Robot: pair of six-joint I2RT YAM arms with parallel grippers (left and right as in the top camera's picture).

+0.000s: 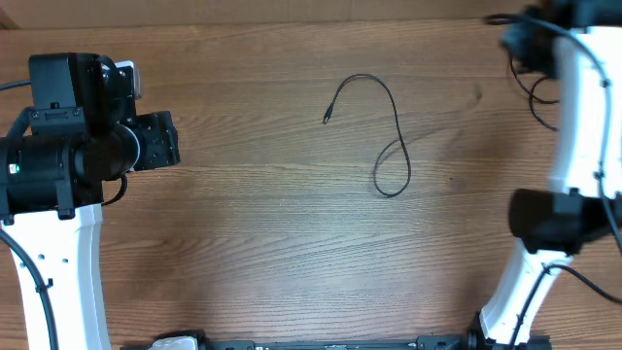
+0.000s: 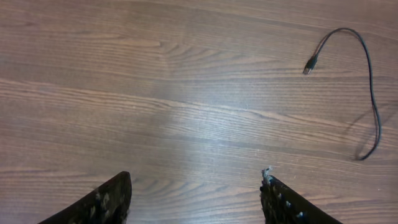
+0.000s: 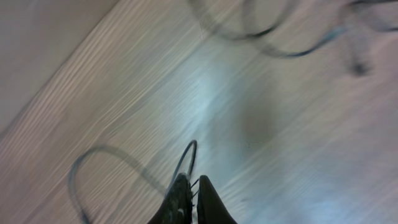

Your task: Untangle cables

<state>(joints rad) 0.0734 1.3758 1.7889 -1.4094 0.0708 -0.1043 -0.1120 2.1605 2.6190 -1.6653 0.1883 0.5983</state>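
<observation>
A brown wood-grain bench [image 1: 243, 243] fills the overhead view, with a white-and-black arm at each side edge; of the room beyond it only a paler, plain strip shows, along the top edge from above, and in the right wrist view along the bench's upper-left edge. The left claw [image 2: 195, 182] hangs above bare wood with its two dark fingers [image 2: 112, 200] spread wide, nothing between them and nothing touching them. One thin black cable [image 1: 394, 136] lies loose near the middle of the bench, curving from a small plug end [image 1: 327, 119] up and over into a narrow closed loop [image 1: 392, 177]. Seen from the left wrist, this cable sits well apart from the claw, up and to the right, its plug tip nearest and the strand trailing off towards the frame's right edge. The right claw [image 3: 194, 183], at the far right corner of the bench, has its fingers pressed almost together on a thin cord [image 3: 189, 155], which rises from between the tips and arcs away to the left. The right wrist picture is blurred; more dark strands [image 3: 267, 34] lie on the wood beyond the claw, their ends too smeared to make out.
</observation>
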